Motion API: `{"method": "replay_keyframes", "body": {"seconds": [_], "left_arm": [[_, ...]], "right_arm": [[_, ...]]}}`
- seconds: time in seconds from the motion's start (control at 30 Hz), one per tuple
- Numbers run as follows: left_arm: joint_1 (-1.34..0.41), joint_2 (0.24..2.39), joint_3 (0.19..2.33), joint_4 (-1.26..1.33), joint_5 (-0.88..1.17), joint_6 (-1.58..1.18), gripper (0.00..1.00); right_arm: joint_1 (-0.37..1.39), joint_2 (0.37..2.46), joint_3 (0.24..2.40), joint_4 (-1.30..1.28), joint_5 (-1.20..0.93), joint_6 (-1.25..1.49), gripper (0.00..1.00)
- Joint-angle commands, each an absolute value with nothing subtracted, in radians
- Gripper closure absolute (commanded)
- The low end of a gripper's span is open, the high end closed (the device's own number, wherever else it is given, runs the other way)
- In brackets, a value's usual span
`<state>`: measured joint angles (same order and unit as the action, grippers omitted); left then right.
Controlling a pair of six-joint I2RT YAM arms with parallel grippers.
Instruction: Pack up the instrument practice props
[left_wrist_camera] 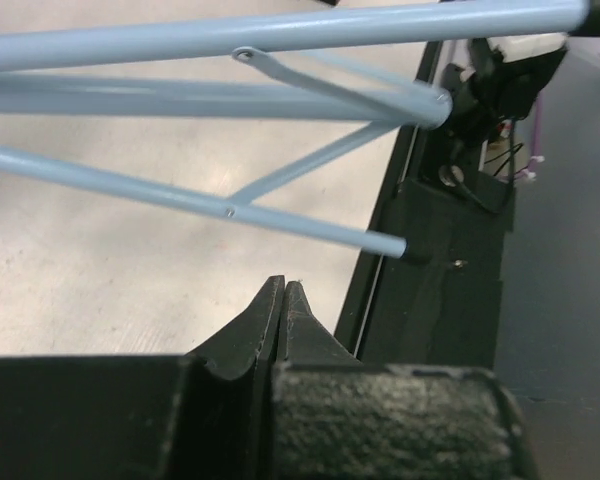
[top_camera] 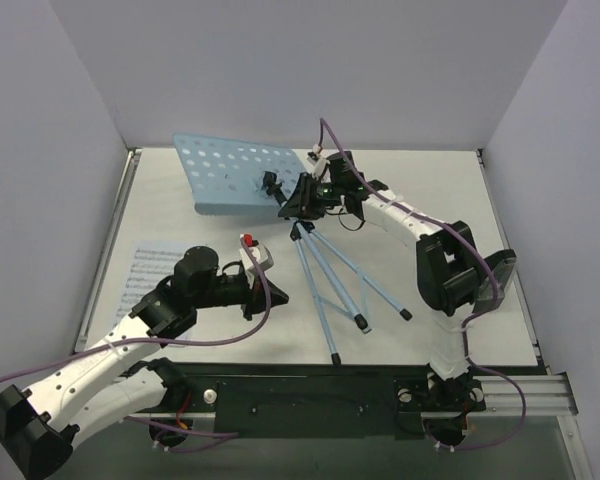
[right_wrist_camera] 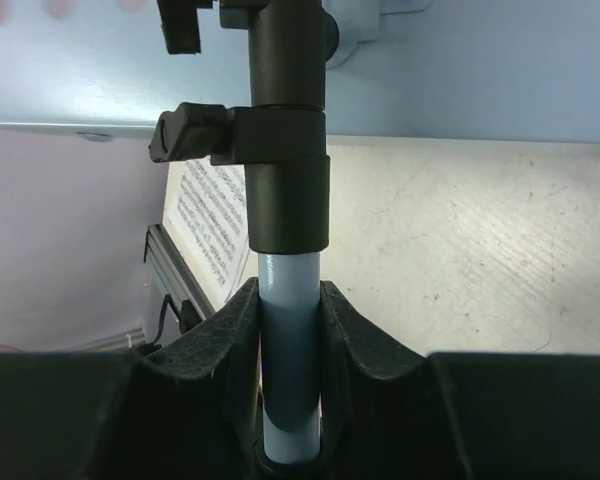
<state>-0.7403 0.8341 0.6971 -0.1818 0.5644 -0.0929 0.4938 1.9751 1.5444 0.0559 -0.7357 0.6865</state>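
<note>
The light-blue hole-punched music stand [top_camera: 230, 175] is tipped over, its desk at the back left and its thin tripod legs [top_camera: 332, 285] spread toward the near edge. My right gripper [top_camera: 306, 199] is shut on the stand's blue pole [right_wrist_camera: 288, 350] just below the black clamp collar [right_wrist_camera: 288, 130]. My left gripper [top_camera: 252, 303] is shut and empty, left of the legs; its closed fingertips [left_wrist_camera: 283, 292] sit beside the legs [left_wrist_camera: 210, 200] without touching them. White sheet-music pages [top_camera: 140, 272] lie at the table's left edge and also show in the right wrist view [right_wrist_camera: 208, 215]. The metronome is at the table's right edge, partly behind my right arm.
A black base rail [top_camera: 320, 395] runs along the near edge, close to the leg tips. Grey walls [top_camera: 70, 120] enclose the left, back and right sides. A small white part with a red button [top_camera: 257, 250] sits by my left wrist.
</note>
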Motion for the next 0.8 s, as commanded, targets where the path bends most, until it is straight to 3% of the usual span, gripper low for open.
{"method": "replay_keyframes", "body": {"seconds": [0.0, 0.37, 0.47, 0.63, 0.77], "left_arm": [[-0.709, 0.847, 0.646, -0.061, 0.554, -0.1, 1.0], [-0.588, 0.814, 0.555, -0.155, 0.427, -0.164, 1.0], [-0.543, 0.831, 0.545, -0.154, 0.303, -0.216, 0.81], [-0.436, 0.932, 0.555, -0.069, 0.149, -0.287, 0.68], [-0.358, 1.038, 0.597, -0.015, 0.074, -0.388, 0.51]], "right_arm": [[0.476, 1.956, 1.563, 0.257, -0.798, 0.762, 1.0], [0.474, 1.947, 1.496, 0.379, -0.815, 0.841, 1.0], [0.471, 1.947, 1.483, 0.379, -0.805, 0.842, 1.0], [0.468, 1.925, 1.445, 0.379, -0.808, 0.828, 1.0], [0.476, 1.891, 1.463, 0.471, -0.865, 0.819, 1.0]]}}
